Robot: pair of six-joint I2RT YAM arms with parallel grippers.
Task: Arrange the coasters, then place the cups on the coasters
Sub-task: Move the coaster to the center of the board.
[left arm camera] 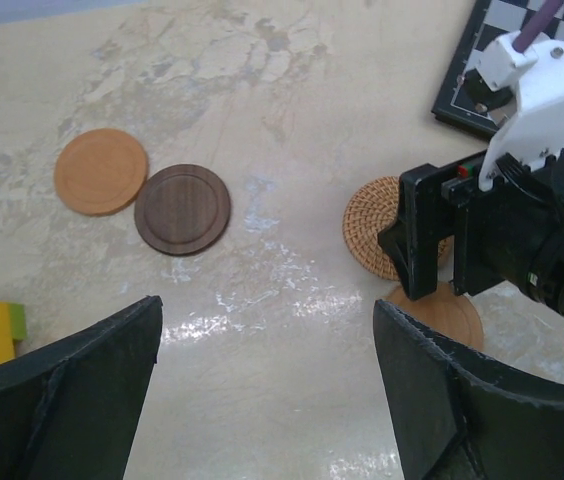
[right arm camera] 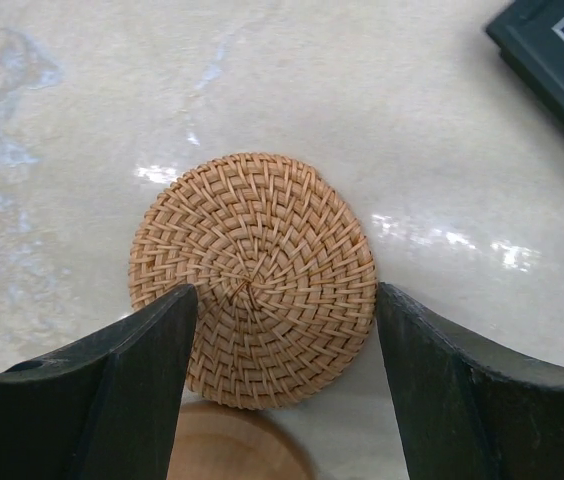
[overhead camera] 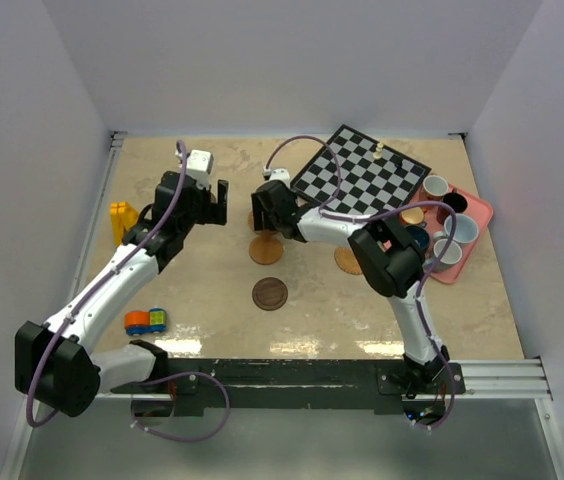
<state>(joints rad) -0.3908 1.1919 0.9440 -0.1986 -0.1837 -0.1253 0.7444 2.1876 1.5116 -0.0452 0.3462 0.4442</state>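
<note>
I see the right jaws spread wide, one on either side of a woven coaster (right arm camera: 252,250) that lies flat on the tabletop (right arm camera: 262,80), left of the chessboard (overhead camera: 362,175). I can't tell whether they touch its rim. A smooth tan coaster (right arm camera: 232,445) sits just near of the woven one. The left jaws are spread too, with nothing between them, over bare tabletop. Further left, a plain tan coaster (left arm camera: 101,171) and a dark brown coaster (left arm camera: 182,209) lie edge to edge. The cups (overhead camera: 462,228) stand in the pink tray (overhead camera: 482,210) at the right, well apart from these coasters.
</note>
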